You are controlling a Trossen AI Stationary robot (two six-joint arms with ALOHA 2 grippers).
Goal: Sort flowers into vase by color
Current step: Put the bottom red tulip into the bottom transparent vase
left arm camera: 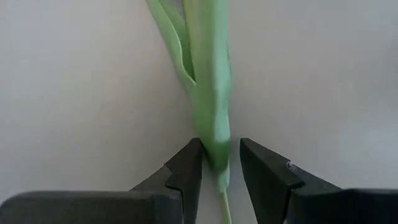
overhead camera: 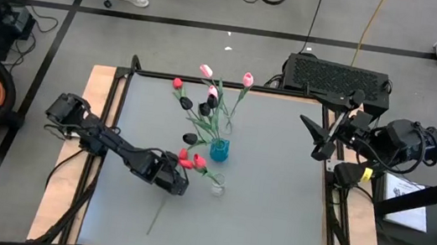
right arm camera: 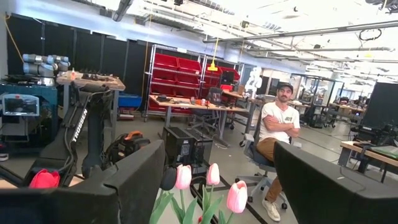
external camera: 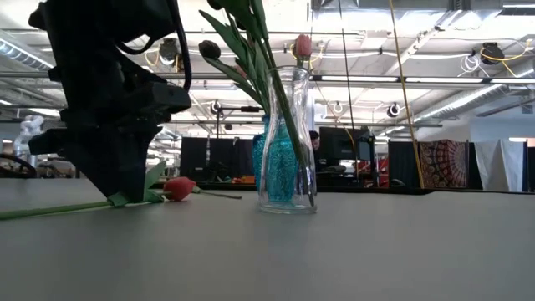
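Observation:
A red tulip [overhead camera: 188,162] lies flat on the grey table, and its long green stem [overhead camera: 157,216] runs toward the near edge. My left gripper [left arm camera: 221,149] points down over this stem just behind the head [external camera: 178,188]. It is open, with a finger on either side of the leaf-wrapped stem [left arm camera: 211,93]. A blue vase [overhead camera: 219,150] at the table's middle holds black tulips, and a clear glass vase behind it holds pink ones. Another clear glass vase [external camera: 288,142] stands nearer, to the right of my left gripper. My right gripper [overhead camera: 315,137] hangs raised at the table's right edge, open, with nothing between its fingers.
A second red head [overhead camera: 200,162] lies close by the first, between my left gripper and the vases. A black box [overhead camera: 339,75] sits beyond the far edge. A person [right arm camera: 277,137] sits in the room behind the table.

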